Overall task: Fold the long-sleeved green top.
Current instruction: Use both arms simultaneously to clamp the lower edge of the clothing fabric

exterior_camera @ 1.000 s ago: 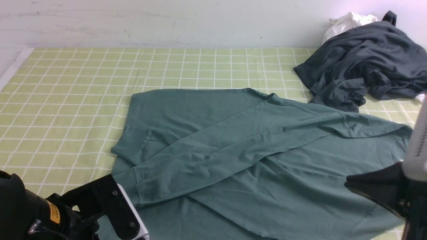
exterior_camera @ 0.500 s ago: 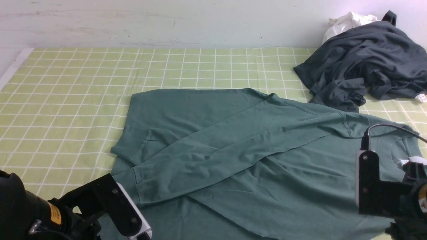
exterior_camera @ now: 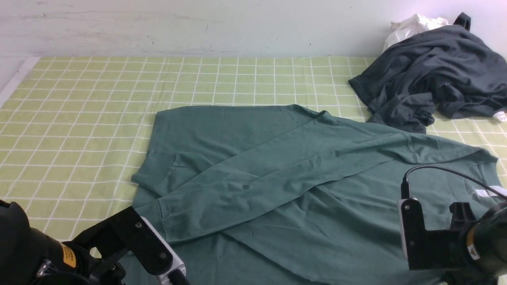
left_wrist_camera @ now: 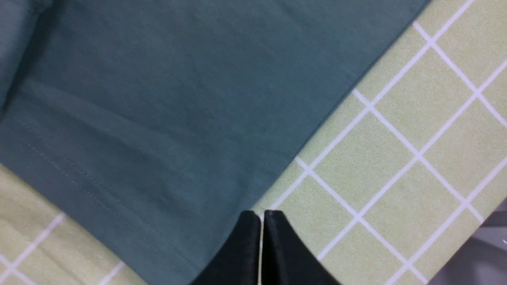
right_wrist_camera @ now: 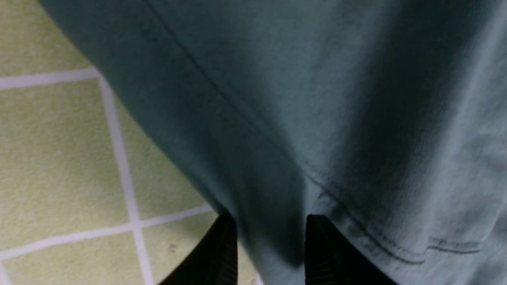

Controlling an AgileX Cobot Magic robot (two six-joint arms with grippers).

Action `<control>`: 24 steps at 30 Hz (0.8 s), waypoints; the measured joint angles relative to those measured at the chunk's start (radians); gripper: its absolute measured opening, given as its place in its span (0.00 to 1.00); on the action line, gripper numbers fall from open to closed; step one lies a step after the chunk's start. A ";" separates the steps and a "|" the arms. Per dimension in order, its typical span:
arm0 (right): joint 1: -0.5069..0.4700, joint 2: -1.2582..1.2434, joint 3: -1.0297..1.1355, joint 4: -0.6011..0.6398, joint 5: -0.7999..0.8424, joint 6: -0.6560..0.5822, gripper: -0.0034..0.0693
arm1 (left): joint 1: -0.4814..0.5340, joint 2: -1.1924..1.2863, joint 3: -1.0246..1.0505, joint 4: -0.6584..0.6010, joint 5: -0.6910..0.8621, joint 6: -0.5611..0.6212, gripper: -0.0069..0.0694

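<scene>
The muted teal-green cotton long-sleeved top point(exterior_camera: 301, 186) lies spread flat on the counter, which is covered by a yellow-green checked cloth point(exterior_camera: 99, 99). Its long axis runs from one gripper to the other. The hem end is on the left gripper's side, and the ribbed neck with its white label point(exterior_camera: 483, 192) is on the right gripper's side. Both sleeves point(exterior_camera: 245, 186) are already laid slantwise over the body. The left gripper point(left_wrist_camera: 260, 215) has its jaws pressed together and holds nothing. Its tips sit just at the near edge of the top, close to the stitched hem, with bare checked cloth to one side. The right gripper point(right_wrist_camera: 271, 223) has its jaws parted, and nothing looks clamped. The top's near edge and a stitched seam lie directly ahead of and under the gap. Each arm is therefore nearest its own end of the near long edge, which probably sets up a lengthwise fold carried away from the grippers toward the far edge. For that the left jaws would need to part first. Well beyond the right gripper, at the far corner, a crumpled dark charcoal-grey garment point(exterior_camera: 431, 75) rests against a small white cloth point(exterior_camera: 412, 25), right up against the top's far edge. No container is in view.
</scene>
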 joint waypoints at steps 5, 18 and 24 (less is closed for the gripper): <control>0.000 0.016 0.001 -0.007 -0.005 0.012 0.25 | 0.000 0.000 0.000 -0.020 -0.001 0.000 0.09; 0.000 -0.037 -0.088 0.010 0.124 0.374 0.04 | 0.000 0.000 0.000 -0.015 -0.019 -0.006 0.14; 0.000 -0.037 -0.088 0.013 0.113 0.476 0.04 | 0.000 0.039 0.038 0.165 -0.066 0.036 0.36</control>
